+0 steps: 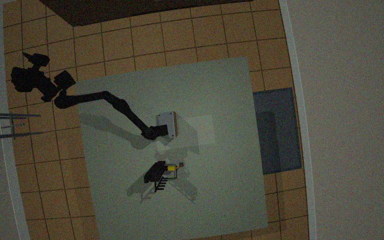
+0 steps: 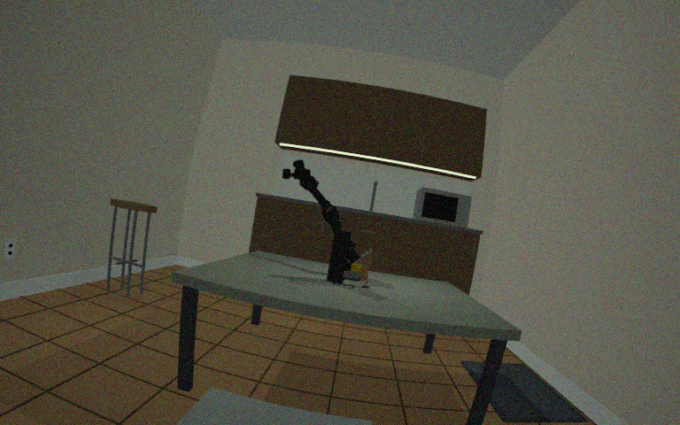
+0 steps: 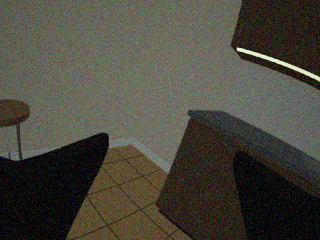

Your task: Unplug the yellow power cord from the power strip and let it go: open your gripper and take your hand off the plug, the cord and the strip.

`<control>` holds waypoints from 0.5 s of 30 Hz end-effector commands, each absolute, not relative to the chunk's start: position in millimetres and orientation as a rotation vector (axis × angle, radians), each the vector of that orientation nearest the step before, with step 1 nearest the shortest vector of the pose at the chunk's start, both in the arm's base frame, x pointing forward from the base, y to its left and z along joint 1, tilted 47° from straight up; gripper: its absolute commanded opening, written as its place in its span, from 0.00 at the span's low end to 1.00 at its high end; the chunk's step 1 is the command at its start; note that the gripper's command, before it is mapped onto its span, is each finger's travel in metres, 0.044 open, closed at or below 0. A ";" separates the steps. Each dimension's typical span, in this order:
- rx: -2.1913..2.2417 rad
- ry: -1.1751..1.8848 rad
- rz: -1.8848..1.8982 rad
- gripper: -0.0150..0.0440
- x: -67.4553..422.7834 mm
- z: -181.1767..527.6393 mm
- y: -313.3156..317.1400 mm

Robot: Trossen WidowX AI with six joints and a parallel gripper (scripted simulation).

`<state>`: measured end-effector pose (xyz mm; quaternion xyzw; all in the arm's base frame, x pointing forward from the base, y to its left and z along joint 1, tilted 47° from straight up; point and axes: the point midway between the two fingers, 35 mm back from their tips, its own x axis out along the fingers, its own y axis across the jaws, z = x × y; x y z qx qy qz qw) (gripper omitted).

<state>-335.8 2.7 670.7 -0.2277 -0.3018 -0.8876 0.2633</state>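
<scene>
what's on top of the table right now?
On the table: a black power strip with the yellow plug against its end, and a white box by the arm's foot. Whether the prongs are seated is hidden. The gripper is open, high above.

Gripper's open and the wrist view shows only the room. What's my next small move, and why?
Probably swing the gripper down toward the yellow plug. The arm is raised high above the table with its fingers wide and holding nothing. The plug sits against the black strip, seemingly plugged in, so nothing can be pulled until the gripper gets close.
</scene>
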 end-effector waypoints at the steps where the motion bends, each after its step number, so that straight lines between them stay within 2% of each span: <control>1: -0.619 -0.815 -2.397 0.89 -334.7 671.5 2.1; 4: -0.661 -0.797 -2.354 0.75 -317.2 682.8 -5.7; 9: -0.802 -0.734 -2.192 0.53 -250.1 717.5 -30.9; 15: -0.890 -0.702 -1.975 0.53 -170.0 742.2 -56.7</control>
